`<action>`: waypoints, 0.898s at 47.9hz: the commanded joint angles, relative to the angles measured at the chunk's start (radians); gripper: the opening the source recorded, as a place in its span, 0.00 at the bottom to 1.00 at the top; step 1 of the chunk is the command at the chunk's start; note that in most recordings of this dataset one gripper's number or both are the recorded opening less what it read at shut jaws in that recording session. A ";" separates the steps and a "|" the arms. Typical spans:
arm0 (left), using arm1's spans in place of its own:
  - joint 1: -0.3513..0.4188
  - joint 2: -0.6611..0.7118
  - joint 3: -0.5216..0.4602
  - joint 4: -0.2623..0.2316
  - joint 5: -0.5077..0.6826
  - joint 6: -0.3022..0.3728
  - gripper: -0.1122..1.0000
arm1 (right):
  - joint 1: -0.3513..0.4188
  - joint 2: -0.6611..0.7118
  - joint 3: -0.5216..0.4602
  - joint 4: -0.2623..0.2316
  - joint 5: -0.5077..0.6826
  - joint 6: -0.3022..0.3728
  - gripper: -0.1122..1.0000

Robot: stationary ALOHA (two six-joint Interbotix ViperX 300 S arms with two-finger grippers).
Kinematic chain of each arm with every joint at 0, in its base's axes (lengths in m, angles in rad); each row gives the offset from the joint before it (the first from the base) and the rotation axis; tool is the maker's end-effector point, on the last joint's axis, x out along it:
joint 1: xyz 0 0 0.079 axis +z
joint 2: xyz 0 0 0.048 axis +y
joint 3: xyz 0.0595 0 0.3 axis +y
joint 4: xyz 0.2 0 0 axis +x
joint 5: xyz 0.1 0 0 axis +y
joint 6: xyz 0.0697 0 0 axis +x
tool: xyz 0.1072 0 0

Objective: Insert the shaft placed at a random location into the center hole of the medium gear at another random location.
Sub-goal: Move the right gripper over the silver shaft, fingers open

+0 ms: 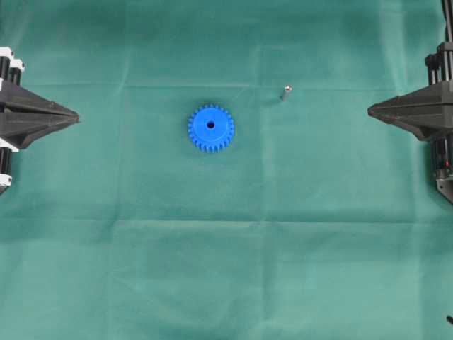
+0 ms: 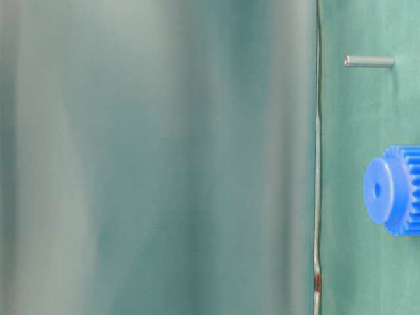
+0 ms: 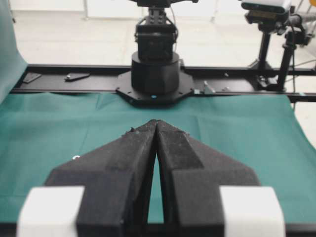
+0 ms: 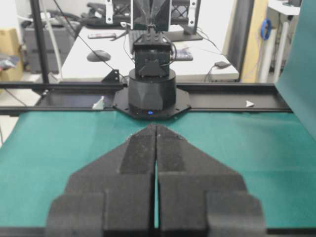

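The medium gear [image 1: 211, 128], bright blue and toothed, lies flat on the green cloth near the middle, its dark center hole [image 1: 211, 125] facing up. The shaft [image 1: 286, 91], a tiny silvery pin, rests on the cloth up and to the right of the gear. The table-level view also shows the gear [image 2: 394, 190] and the shaft [image 2: 369, 61]. My left gripper [image 1: 76, 113] sits at the far left edge, shut and empty. At the far right edge my right gripper [image 1: 369, 110] is shut with nothing in it. Both wrist views show the fingertips [image 3: 156, 122] [image 4: 156, 126] pressed together.
Green cloth [image 1: 226, 269] covers the whole table. Each wrist view faces the opposite arm's black base [image 3: 155, 79] [image 4: 151, 91] on a dark rail at the cloth's far edge. A blurred green fold [image 2: 157, 157] fills most of the table-level view.
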 commanded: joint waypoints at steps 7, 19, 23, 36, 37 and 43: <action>0.002 0.014 -0.028 0.015 0.011 -0.002 0.10 | -0.074 0.008 -0.020 -0.005 0.052 -0.005 0.11; 0.002 0.014 -0.028 0.015 0.025 -0.006 0.10 | -0.137 0.083 -0.009 -0.005 0.064 -0.005 0.11; 0.002 0.014 -0.028 0.015 0.025 -0.006 0.10 | -0.163 0.140 -0.005 -0.002 0.057 -0.003 0.11; 0.002 0.014 -0.028 0.015 0.025 -0.006 0.10 | -0.235 0.382 -0.006 0.002 -0.049 -0.006 0.67; 0.002 0.014 -0.026 0.017 0.025 -0.008 0.10 | -0.236 0.403 -0.006 0.002 -0.061 -0.006 0.73; 0.002 0.014 -0.026 0.015 0.025 -0.008 0.10 | -0.264 0.540 -0.018 0.002 -0.141 -0.006 0.90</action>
